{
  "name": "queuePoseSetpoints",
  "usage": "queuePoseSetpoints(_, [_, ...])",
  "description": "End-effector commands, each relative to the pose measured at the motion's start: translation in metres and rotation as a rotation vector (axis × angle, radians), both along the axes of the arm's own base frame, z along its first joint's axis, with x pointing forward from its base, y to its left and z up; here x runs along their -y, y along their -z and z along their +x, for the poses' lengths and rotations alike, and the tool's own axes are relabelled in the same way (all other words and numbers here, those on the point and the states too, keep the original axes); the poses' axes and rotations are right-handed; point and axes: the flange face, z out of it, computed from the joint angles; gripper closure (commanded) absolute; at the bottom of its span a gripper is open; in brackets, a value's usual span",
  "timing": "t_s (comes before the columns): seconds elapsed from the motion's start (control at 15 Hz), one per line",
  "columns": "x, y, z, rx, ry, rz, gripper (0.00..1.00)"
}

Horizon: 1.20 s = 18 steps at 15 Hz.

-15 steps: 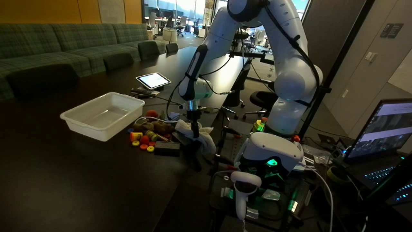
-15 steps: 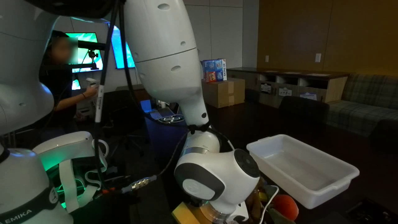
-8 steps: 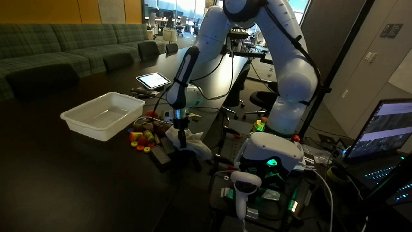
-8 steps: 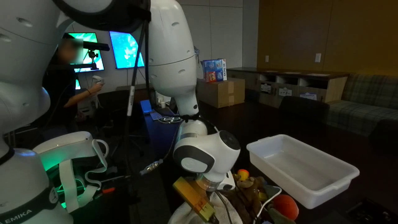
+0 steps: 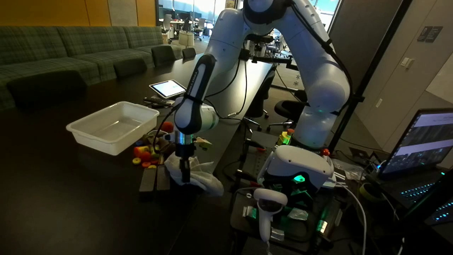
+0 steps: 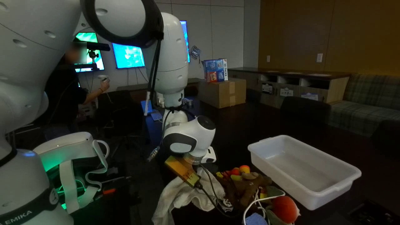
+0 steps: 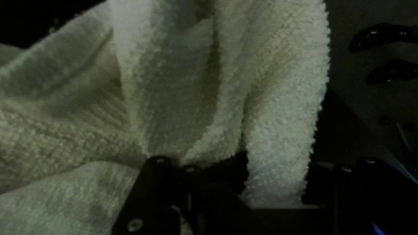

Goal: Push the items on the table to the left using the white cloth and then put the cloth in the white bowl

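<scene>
Both dark blocks (image 5: 148, 179) have slid across the table (image 5: 88, 198) since a moment ago, and now they lie side by side. The white cloth (image 5: 205, 179) came along too, pinched in the gripper (image 5: 185, 175), and it sits bunched up just beside the blocks. The small toys (image 5: 145, 156) have gone a little way as well, so the push seems to be working. They lie in a heap near the white bowl (image 5: 116, 128). No cloth is in the bowl yet. That should come last, once all the toys are pushed over enough.
</scene>
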Motion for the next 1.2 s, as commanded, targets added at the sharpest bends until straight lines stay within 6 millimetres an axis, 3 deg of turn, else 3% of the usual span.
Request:
queuePoseSetpoints(0.0, [-0.055,-0.003,-0.007,0.084,-0.029,0.052,0.95])
queuePoseSetpoints(0.33, [-0.109,-0.021,-0.021,0.151,-0.102,0.134,0.95])
queuePoseSetpoints(0.47, [-0.115,-0.027,-0.026,0.152,-0.130,0.143,0.95])
queuePoseSetpoints(0.6, [-0.106,-0.033,-0.031,0.133,-0.147,0.133,0.95])
queuePoseSetpoints(0.87, [-0.042,-0.047,-0.043,-0.015,-0.181,0.121,0.95])
queuePoseSetpoints(1.13, [0.050,-0.072,-0.044,-0.185,-0.143,0.149,0.95])
